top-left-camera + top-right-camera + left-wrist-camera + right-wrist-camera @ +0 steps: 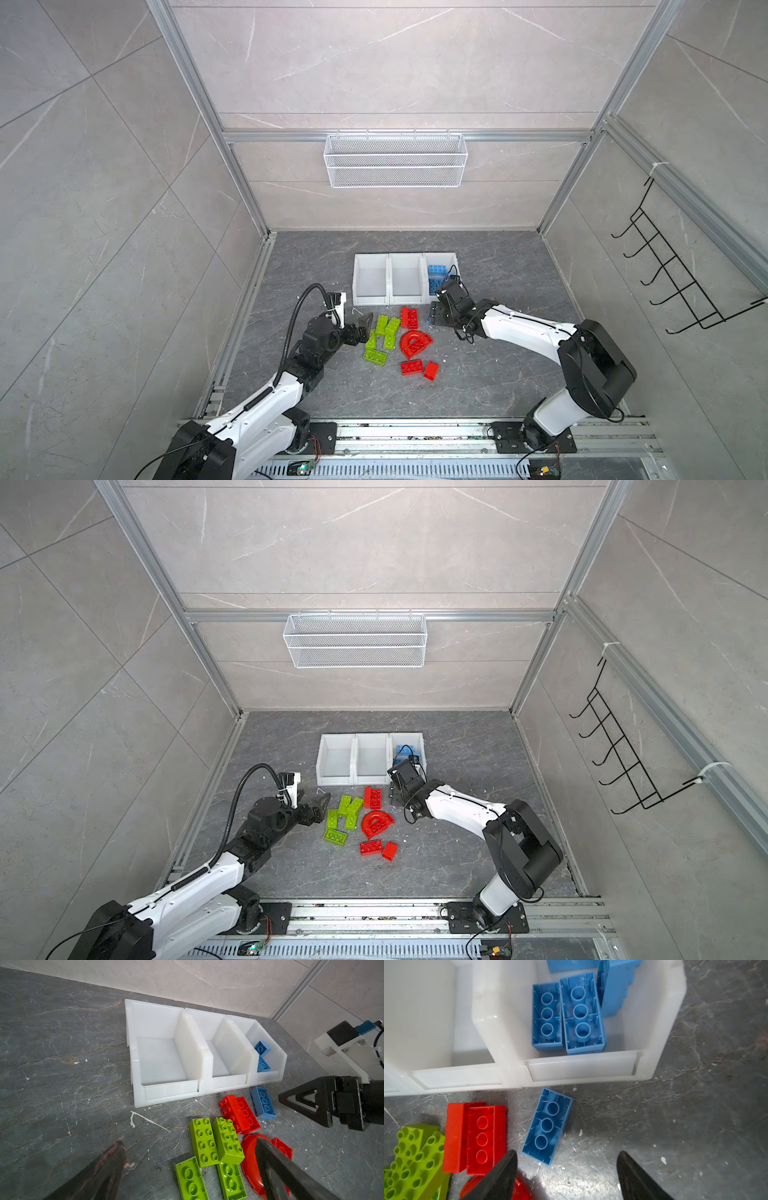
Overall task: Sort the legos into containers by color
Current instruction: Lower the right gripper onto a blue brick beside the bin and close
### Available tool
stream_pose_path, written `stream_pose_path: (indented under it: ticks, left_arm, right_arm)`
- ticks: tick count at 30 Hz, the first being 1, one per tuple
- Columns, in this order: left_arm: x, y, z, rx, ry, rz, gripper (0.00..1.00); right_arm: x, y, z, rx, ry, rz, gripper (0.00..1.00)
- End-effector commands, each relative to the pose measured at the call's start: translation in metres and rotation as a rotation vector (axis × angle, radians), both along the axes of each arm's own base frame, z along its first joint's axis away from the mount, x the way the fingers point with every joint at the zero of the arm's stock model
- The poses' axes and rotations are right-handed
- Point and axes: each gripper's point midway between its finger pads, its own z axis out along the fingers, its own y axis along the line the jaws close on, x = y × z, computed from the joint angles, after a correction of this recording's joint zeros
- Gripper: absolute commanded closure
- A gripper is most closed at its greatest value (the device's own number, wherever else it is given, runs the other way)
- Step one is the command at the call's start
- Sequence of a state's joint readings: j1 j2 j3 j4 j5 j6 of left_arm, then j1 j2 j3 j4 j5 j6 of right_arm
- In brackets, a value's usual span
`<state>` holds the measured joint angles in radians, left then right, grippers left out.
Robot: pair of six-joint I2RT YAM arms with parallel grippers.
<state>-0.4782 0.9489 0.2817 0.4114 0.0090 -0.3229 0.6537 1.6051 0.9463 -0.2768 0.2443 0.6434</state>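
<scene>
Three white containers stand in a row in both top views; the left one [369, 298] and the middle one [407, 298] hold nothing, and the right one [581, 1068] holds several blue legos [581, 1014]. One blue lego [548, 1126] lies upside down on the table in front of that container. My right gripper [566, 1153] hangs open just to the right of it, and only the lego's near corner reaches between the fingertips. Green legos [216, 1142] and red legos [409, 318], including a red arch [415, 343], lie in a loose pile. My left gripper [190, 1141] is open over the green ones, holding nothing.
Two more red legos [417, 369] lie at the near edge of the pile. A wire basket [395, 160] hangs on the back wall and a black hook rack [673, 270] on the right wall. Metal frame rails border the table.
</scene>
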Motion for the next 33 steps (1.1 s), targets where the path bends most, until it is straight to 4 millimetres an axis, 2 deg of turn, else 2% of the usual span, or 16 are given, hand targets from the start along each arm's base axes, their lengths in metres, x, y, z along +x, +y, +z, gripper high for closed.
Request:
stream_pose_path:
  ticks: [1, 6, 21, 26, 33]
  left_arm:
    - [0.005, -0.002, 0.018, -0.017, -0.057, -0.002, 0.0]
    - [0.005, -0.002, 0.018, -0.015, -0.058, -0.001, 0.0]
    - [0.005, 0.001, 0.019, 0.005, -0.067, 0.007, 0.0]
    - [0.004, 0.005, 0.021, 0.014, -0.076, 0.023, 0.0]
    - [0.005, 0.006, 0.02, 0.028, -0.073, 0.028, 0.0]
  right_arm:
    - [-0.003, 0.01, -0.013, -0.005, 0.025, 0.006, 0.23]
    - [0.005, 0.02, -0.032, -0.035, 0.044, 0.011, 0.24]
    - [0.028, 0.038, -0.058, -0.066, 0.06, 0.01, 0.23]
    - [0.027, 0.029, -0.065, -0.108, 0.066, -0.006, 0.25]
    - [0.017, 0.009, -0.063, -0.17, 0.072, -0.037, 0.36]
